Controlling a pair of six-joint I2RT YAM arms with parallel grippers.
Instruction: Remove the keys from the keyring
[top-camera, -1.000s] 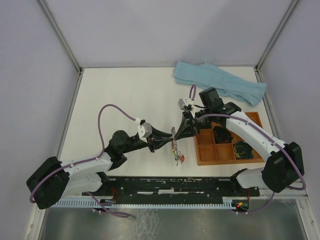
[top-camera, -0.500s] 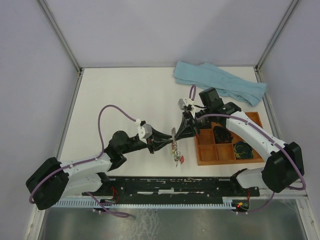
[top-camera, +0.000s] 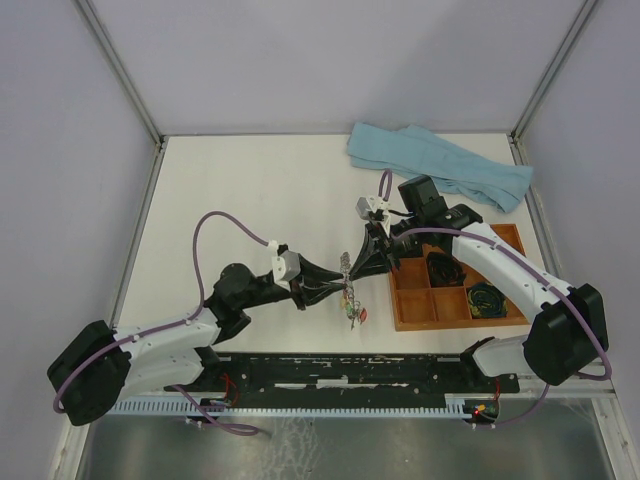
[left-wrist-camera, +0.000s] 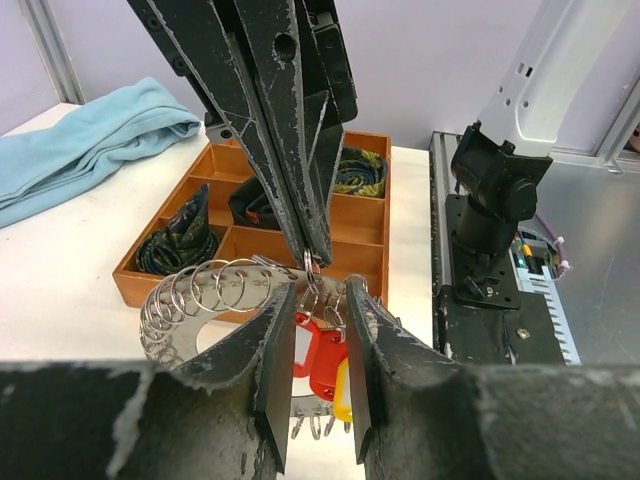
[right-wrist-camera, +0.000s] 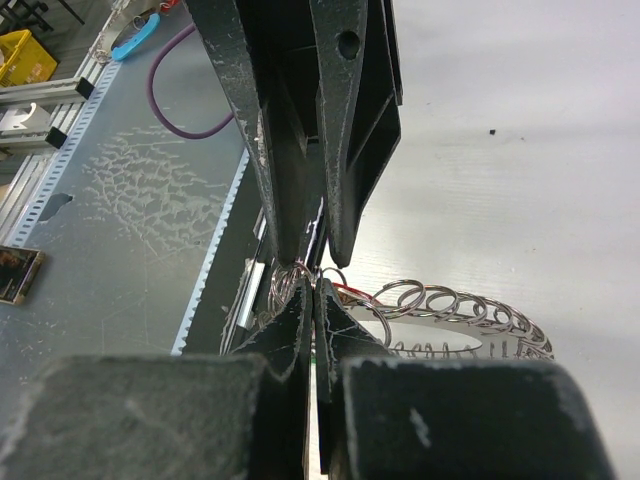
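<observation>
White table surface extends wide to the left and far side of the arms, bounded by the enclosure walls. Left gripper: jaws parted, bracketing the red plastic-headed keys. These hang from the keyring, a silvery metal ring fringed with wire loops, suspended near table centre. Right gripper: jaws clenched on one loop. Just right stands a wooden compartmented tray. A soft blue cloth lies rumpled at the far edge.

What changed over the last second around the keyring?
The left gripper slid slightly toward the near edge, fingers straddling the red key tags. The right gripper stays shut on the keyring; tray and cloth did not move.
</observation>
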